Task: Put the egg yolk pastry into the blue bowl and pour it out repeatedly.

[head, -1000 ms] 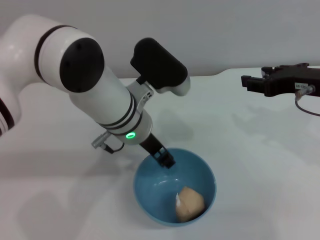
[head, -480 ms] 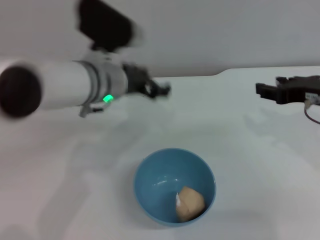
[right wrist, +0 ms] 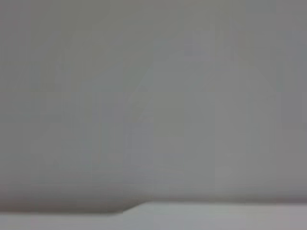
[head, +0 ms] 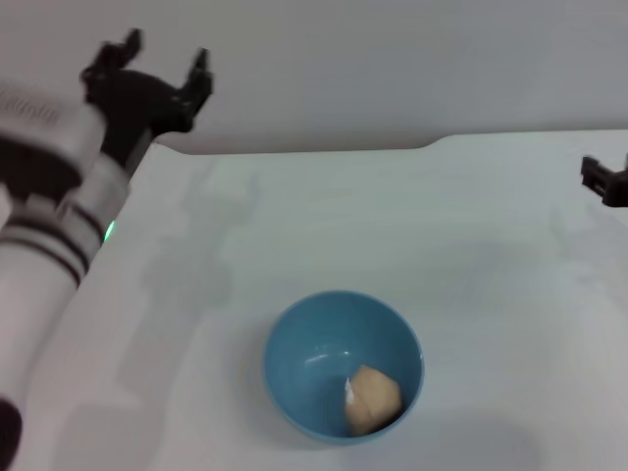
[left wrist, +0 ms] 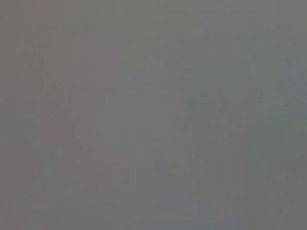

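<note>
The blue bowl (head: 306, 361) stands upright on the white table near its front edge in the head view. The egg yolk pastry (head: 374, 398), a tan ball, lies inside the bowl against the near right wall. My left gripper (head: 165, 56) is raised high at the far left, well away from the bowl, pointing at the back wall, its fingers (head: 200, 65) spread open with nothing between them. Only the tip of my right gripper (head: 604, 182) shows, at the right edge above the table. Neither wrist view shows the bowl or the pastry.
The white table (head: 412, 216) ends at a grey wall behind, with a small step in its far edge (head: 432, 143). The right wrist view shows the wall and a strip of table edge (right wrist: 216, 211). The left wrist view is plain grey.
My left arm has lifted out of the bowl and swung up and to the far left. The right gripper has drawn back toward the right edge. Bowl and pastry have not moved.
</note>
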